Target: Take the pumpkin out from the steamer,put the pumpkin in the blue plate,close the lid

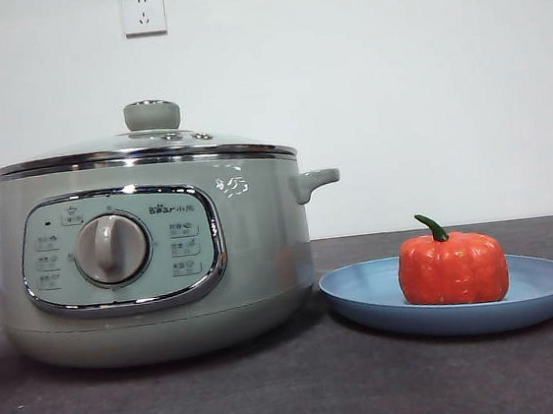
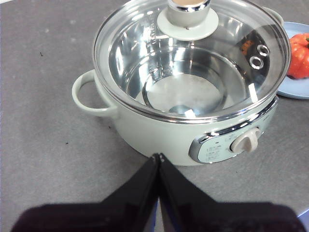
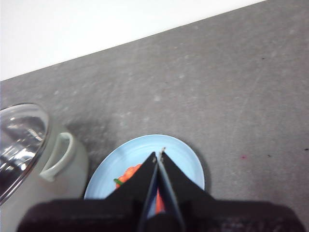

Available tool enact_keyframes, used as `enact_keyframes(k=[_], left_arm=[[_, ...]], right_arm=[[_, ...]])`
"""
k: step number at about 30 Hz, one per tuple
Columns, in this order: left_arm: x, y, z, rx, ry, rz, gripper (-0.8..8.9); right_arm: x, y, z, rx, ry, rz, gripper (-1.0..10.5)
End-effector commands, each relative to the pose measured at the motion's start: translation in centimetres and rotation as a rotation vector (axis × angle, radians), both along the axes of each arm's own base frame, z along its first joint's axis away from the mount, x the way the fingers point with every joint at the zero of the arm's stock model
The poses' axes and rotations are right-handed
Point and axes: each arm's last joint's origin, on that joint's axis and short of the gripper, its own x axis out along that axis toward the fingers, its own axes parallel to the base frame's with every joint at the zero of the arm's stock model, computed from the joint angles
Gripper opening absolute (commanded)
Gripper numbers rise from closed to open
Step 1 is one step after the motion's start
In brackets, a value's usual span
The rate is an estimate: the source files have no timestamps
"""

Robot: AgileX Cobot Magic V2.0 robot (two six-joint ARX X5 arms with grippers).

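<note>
Orange-red ribbed pumpkin on blue plate, lid seated on steamer, both fingers pressed together, left, right.

I see a dark grey table with a slightly speckled, matte surface. Two things stand directly on it. The steamer rests at the left side in my front view, with its control panel facing me. The blue plate lies just beside it on the right, very near the steamer's base.
</note>
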Motion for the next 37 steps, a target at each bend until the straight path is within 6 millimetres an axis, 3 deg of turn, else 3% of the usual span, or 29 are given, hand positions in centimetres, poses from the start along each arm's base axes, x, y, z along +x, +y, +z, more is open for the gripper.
enact_keyframes(k=[1, 8, 12, 15, 20, 25, 28, 31, 37], left_arm=[[0.0, 0.0, -0.1, -0.007, 0.001, 0.004, -0.03], [-1.0, 0.6, 0.1, -0.025, -0.036, 0.018, -0.04], [-2.3, 2.0, 0.8, -0.096, -0.21, 0.061, -0.03], [-2.0, 2.7, 0.3, -0.159, -0.407, 0.17, -0.03], [-0.5, 3.7, -3.7, -0.159, -0.572, 0.324, -0.03], [0.7, 4.5, -9.5, -0.138, -0.541, 0.426, -0.03], [0.9, 4.7, -12.1, -0.139, -0.504, 0.455, -0.03], [1.0, 4.8, -13.5, -0.146, -0.464, 0.469, -0.03], [0.9, 4.6, -14.4, -0.156, -0.373, 0.406, -0.03]], right_arm=[[0.0, 0.0, -0.2, 0.013, 0.007, -0.011, -0.1], [0.0, 0.0, -0.2, 0.012, 0.007, -0.015, -0.1], [0.0, 0.0, -0.2, 0.012, 0.007, -0.013, -0.1], [0.0, 0.0, -0.2, 0.012, 0.007, -0.015, -0.1], [0.0, 0.0, -0.2, 0.012, 0.007, -0.014, -0.1], [0.0, 0.0, -0.2, 0.012, 0.007, -0.014, -0.1], [0.0, 0.0, -0.2, 0.012, 0.007, -0.014, -0.1], [0.0, 0.0, -0.2, 0.012, 0.007, -0.014, -0.1], [0.0, 0.0, -0.2, 0.012, 0.007, -0.014, -0.1]])
